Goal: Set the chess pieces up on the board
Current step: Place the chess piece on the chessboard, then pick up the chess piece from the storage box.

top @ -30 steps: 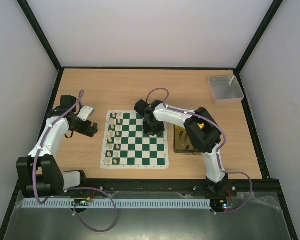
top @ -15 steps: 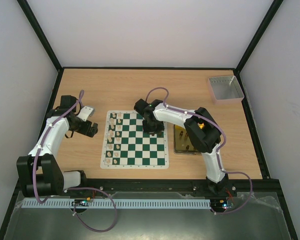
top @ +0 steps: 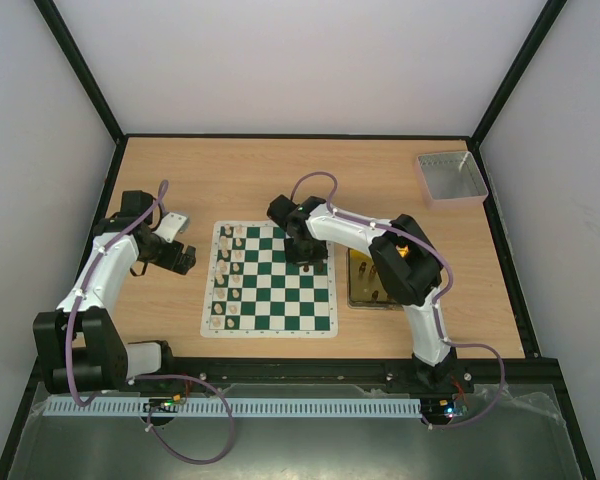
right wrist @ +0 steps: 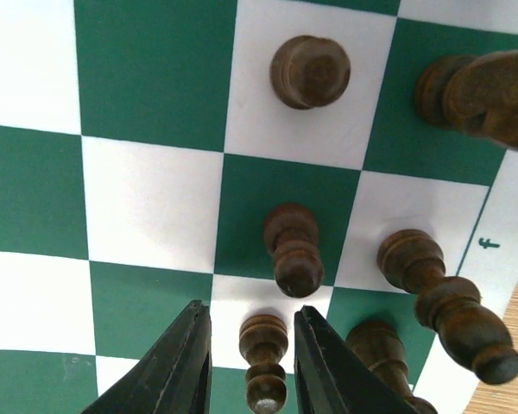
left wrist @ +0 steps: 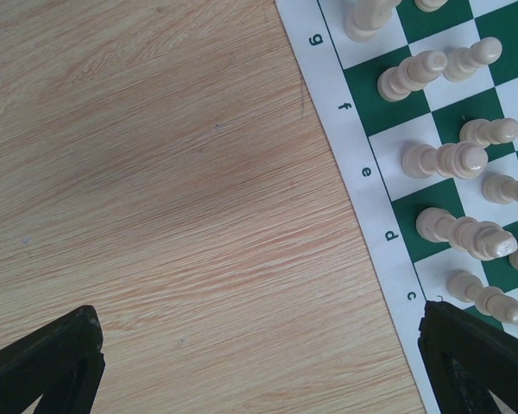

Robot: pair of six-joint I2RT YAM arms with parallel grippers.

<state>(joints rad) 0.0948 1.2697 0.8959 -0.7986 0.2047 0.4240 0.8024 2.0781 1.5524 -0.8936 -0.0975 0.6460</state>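
Note:
The green and white board lies mid-table. Cream chess pieces stand in its two left columns, seen close in the left wrist view. My right gripper hovers over the board's far right part. In the right wrist view it is open, with an upright dark pawn standing free between its fingers, a gap on each side. More dark pieces stand around it. My left gripper is open over bare wood, just left of the board's lettered border.
A gold tin sits right of the board, partly under my right arm. A grey tray stands at the far right corner. Black frame posts and white walls bound the table.
My right gripper's jaws have opened partway around the dark pawn, which stands free on its square. The left arm has not moved.

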